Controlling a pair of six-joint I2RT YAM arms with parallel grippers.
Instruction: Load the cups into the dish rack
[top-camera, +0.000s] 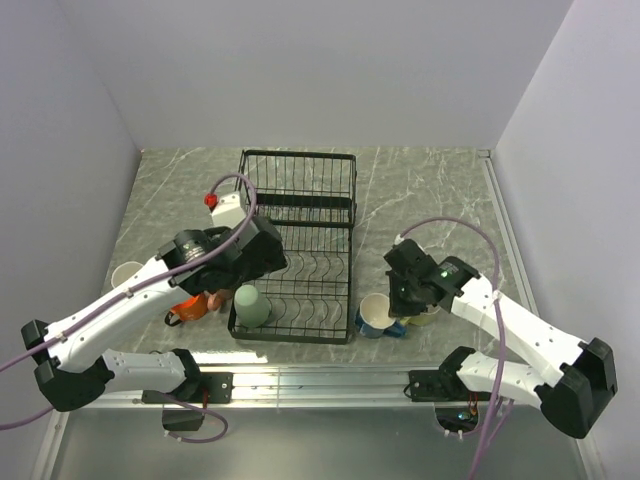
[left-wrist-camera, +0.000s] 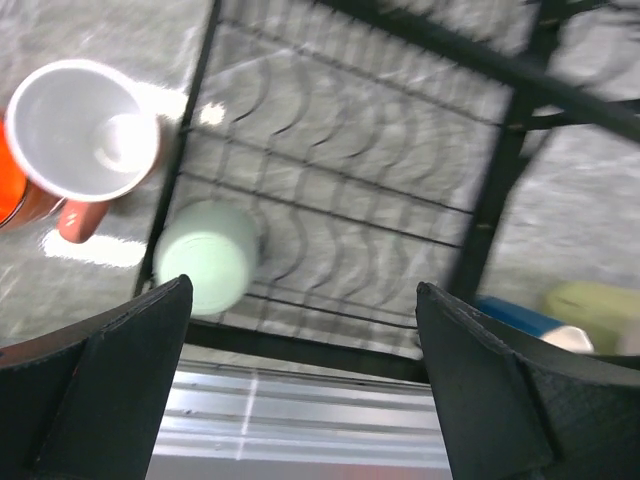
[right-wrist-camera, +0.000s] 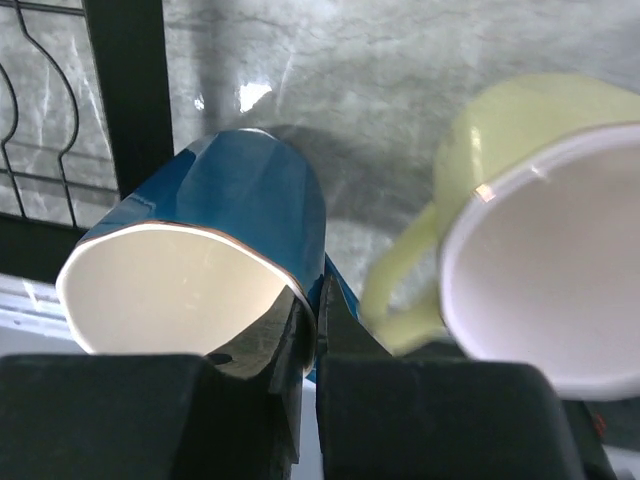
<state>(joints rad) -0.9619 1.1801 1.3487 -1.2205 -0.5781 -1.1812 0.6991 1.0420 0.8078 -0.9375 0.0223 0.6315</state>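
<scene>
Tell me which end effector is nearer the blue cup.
Right. The right end effector is at the blue cup, closed on its rim. The left end effector hangs open over the dish rack, which lies between it and the cup.

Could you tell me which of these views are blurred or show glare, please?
Left wrist view: motion-blurred, the dish rack wires and pale green cup smeared, with white glare on the table beside the orange cup. Right wrist view: blue mug fairly crisp, yellow-green mug soft, one glare spot on the table. Top view: sharp and evenly lit.
</scene>
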